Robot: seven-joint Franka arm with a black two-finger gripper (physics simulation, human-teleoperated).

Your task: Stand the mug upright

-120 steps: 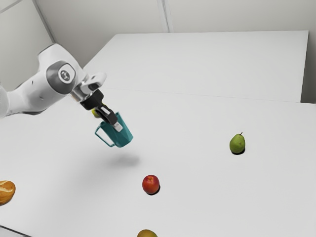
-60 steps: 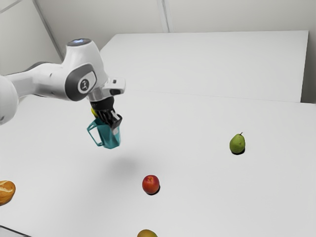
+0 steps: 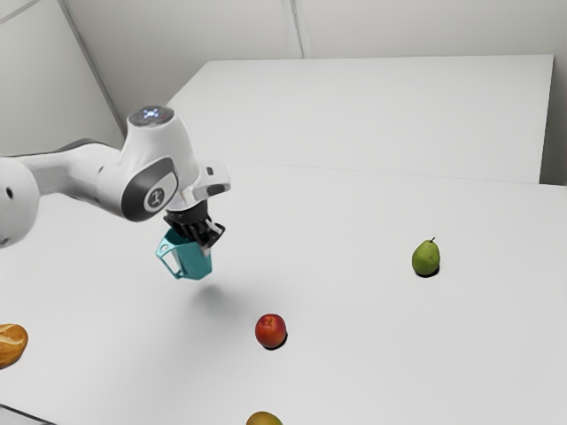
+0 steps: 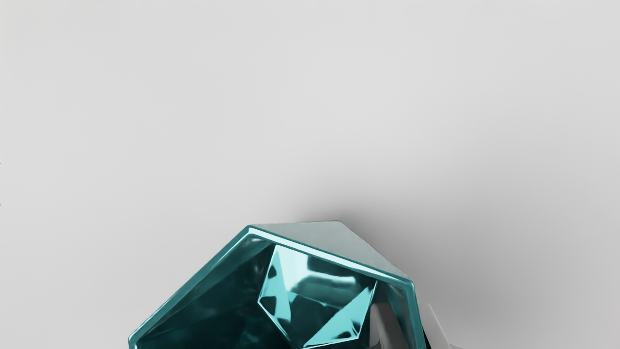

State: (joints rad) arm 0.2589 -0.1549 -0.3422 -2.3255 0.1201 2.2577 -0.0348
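My gripper (image 3: 205, 241) is low over the table, holding the teal mug (image 3: 192, 262) by its wall. The mug is near upright with a slight tilt, its handle toward the exterior view's left, and its shadow falls on the table beside its base. The base does not touch the table. Looking into the faceted mug (image 4: 218, 300) in the wrist view, one finger of the gripper (image 4: 411, 325) is inside the rim and the other outside, with the wall pinched between them.
On the white table (image 3: 354, 354), a red apple (image 3: 271, 330) lies nearest the mug. A green pear (image 3: 425, 258) stands toward the exterior view's right. Bread (image 3: 11, 344) is at the left edge, and a yellowish-brown fruit (image 3: 264, 419) is at the bottom edge.
My hand has swung to point more downward, carrying the mug toward the exterior view's left and turning it closer to upright. Over the last half second, hand and mug came lower.
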